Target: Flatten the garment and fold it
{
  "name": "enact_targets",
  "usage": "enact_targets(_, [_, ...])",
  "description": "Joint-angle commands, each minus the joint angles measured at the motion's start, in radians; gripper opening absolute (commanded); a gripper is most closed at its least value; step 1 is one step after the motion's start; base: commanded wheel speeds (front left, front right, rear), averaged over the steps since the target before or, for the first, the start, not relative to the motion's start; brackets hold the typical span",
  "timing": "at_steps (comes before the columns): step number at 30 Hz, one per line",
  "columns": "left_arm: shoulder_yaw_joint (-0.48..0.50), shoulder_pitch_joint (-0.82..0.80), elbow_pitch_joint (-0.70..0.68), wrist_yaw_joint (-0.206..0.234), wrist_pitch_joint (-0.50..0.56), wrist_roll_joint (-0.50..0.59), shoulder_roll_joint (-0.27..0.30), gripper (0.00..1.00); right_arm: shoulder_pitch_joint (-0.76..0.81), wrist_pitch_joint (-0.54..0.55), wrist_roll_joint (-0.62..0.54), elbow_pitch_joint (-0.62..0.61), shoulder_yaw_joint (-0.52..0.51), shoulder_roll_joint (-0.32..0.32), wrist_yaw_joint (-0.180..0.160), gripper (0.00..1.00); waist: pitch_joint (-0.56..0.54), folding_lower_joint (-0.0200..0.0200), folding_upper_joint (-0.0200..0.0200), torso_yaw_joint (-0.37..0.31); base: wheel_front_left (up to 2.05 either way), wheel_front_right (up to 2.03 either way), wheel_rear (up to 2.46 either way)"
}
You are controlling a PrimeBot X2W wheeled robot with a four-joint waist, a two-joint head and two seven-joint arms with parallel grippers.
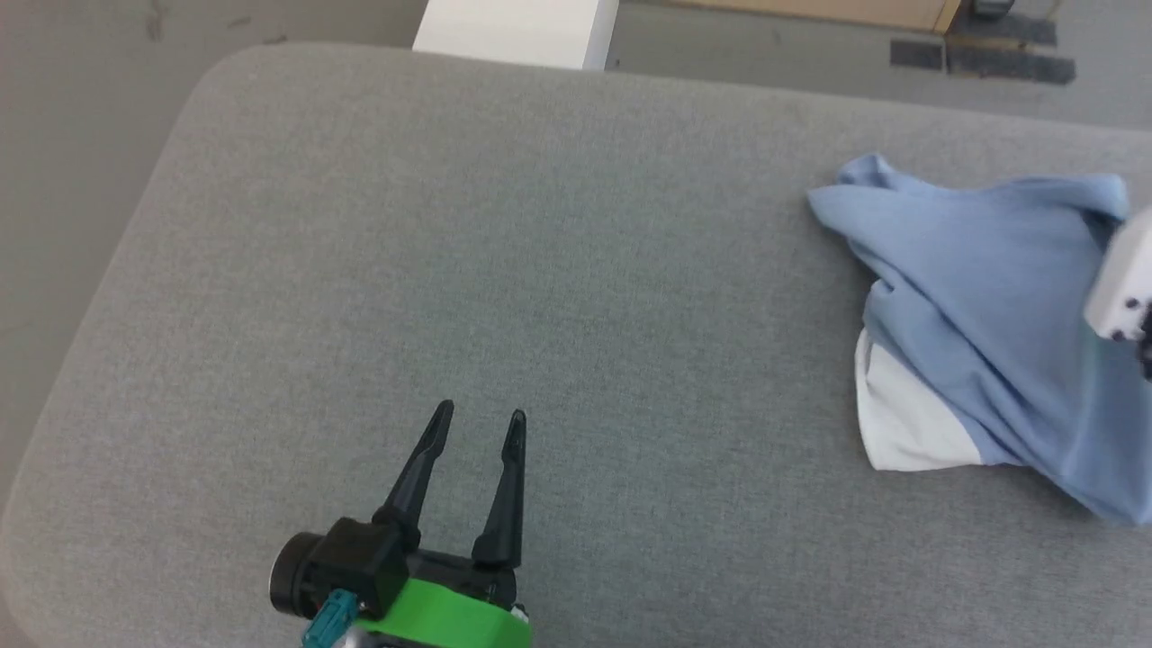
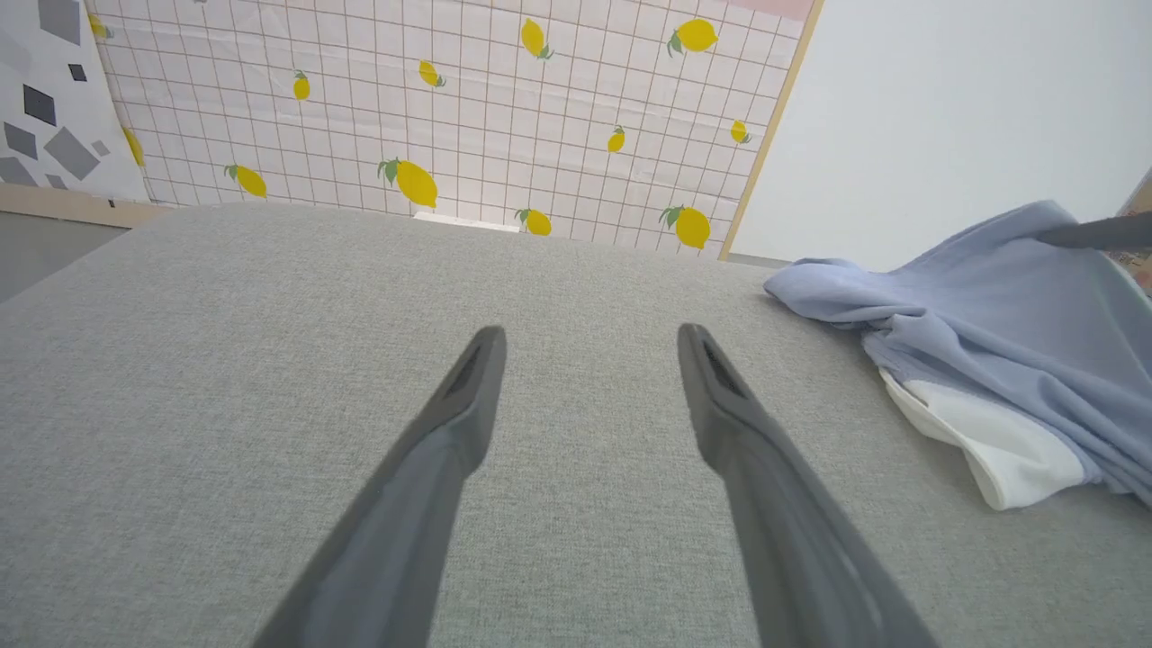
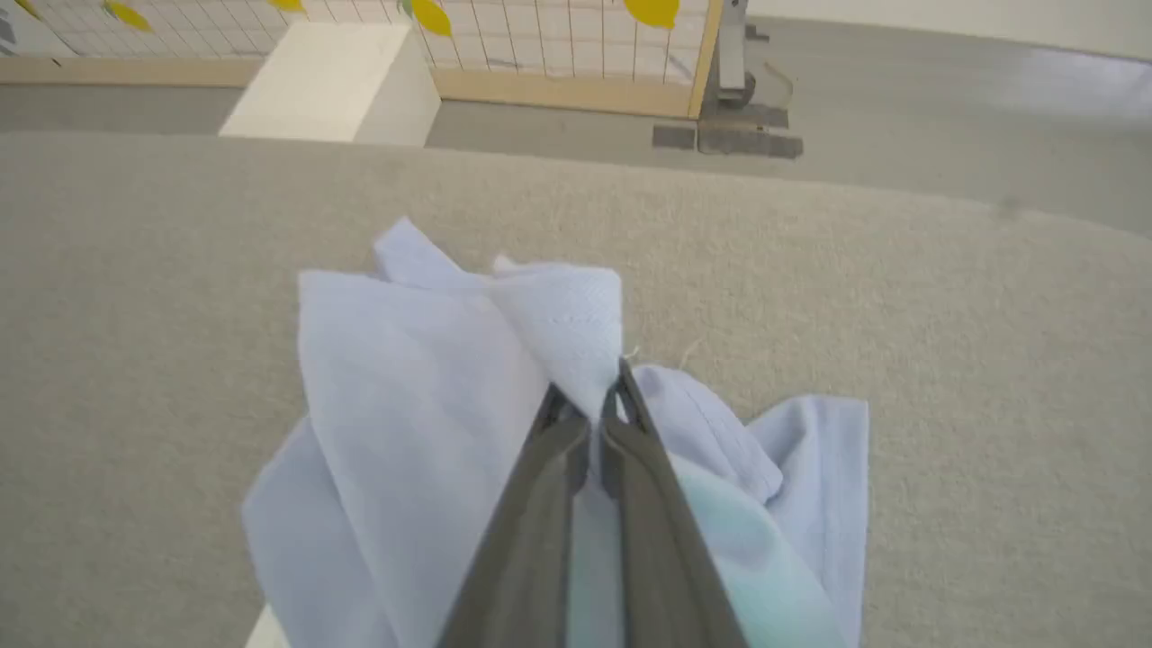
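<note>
The garment is a light blue shirt lying crumpled at the right end of the grey table, a white inner patch showing at its near edge. In the left wrist view the garment sits to the right. My right gripper is shut on a raised fold of the garment, lifting it off the surface; its pale wrist shows at the head view's right edge. My left gripper is open near the table's front, well to the left of the garment, and its fingers hold nothing.
The grey fabric-covered table has rounded corners and wide bare room left of the garment. A white box stands on the floor beyond the far edge. A lemon-print panel stands behind it.
</note>
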Motion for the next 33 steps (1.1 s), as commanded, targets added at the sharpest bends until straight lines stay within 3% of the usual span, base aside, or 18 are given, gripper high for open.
enact_targets(1, [0.006,0.014,0.004,0.005,-0.004,-0.008,-0.002,1.0,-0.028,-0.005,0.033,-0.037,0.042,0.014,-0.001,0.0,-0.057,-0.0001,-0.0001,-0.007,0.0,0.0,0.0])
enact_targets(4, [0.009,0.031,0.009,0.003,-0.004,-0.011,-0.002,1.0,-0.043,0.008,0.092,-0.109,0.145,0.045,-0.001,0.0,-0.096,-0.0001,-0.0001,0.0,0.0,0.0,0.0])
enact_targets(9, [0.017,0.065,0.012,-0.002,-0.004,-0.009,-0.002,1.0,-0.052,0.048,0.227,-0.214,0.349,0.154,-0.001,0.0,-0.143,-0.0001,-0.0001,0.021,0.0,0.0,0.0])
enact_targets(14, [0.029,0.091,0.011,-0.006,-0.004,-0.006,-0.002,1.0,-0.008,0.067,0.331,-0.222,0.551,0.233,-0.001,0.0,-0.161,-0.0001,-0.0001,0.053,0.0,0.0,0.0])
enact_targets(19, [0.031,0.107,0.019,-0.013,-0.004,-0.003,-0.002,1.0,0.104,0.043,0.371,-0.092,0.711,0.262,-0.001,0.0,-0.172,-0.0001,-0.0001,0.101,0.0,0.0,0.0])
enact_targets(26, [0.018,0.105,0.025,-0.017,-0.004,-0.013,-0.002,1.0,0.179,-0.03,0.31,0.175,0.785,0.27,-0.001,0.0,-0.167,-0.0001,-0.0001,0.162,0.0,0.0,0.0])
enact_targets(27, [0.018,0.105,0.026,-0.016,-0.004,-0.013,-0.002,1.0,0.179,-0.037,0.307,0.198,0.786,0.271,-0.001,0.15,-0.166,-0.0001,-0.0001,0.164,0.0,0.0,0.0])
enact_targets(28, [0.018,0.105,0.027,-0.015,-0.004,-0.014,-0.002,1.0,0.176,-0.045,0.306,0.213,0.788,0.271,-0.001,0.49,-0.165,-0.0001,-0.0001,0.165,0.0,0.0,0.0])
enact_targets(29, [0.019,0.104,0.027,-0.013,-0.004,-0.016,-0.002,1.0,0.17,-0.059,0.313,0.223,0.785,0.272,-0.001,1.0,-0.163,-0.0001,-0.0001,0.164,0.0,0.0,0.0])
enact_targets(33, [0.026,0.106,0.025,-0.005,-0.004,-0.02,-0.002,1.0,0.121,-0.103,0.363,0.194,0.789,0.273,-0.001,1.0,-0.164,-0.0001,-0.0001,0.141,0.0,0.0,0.0])
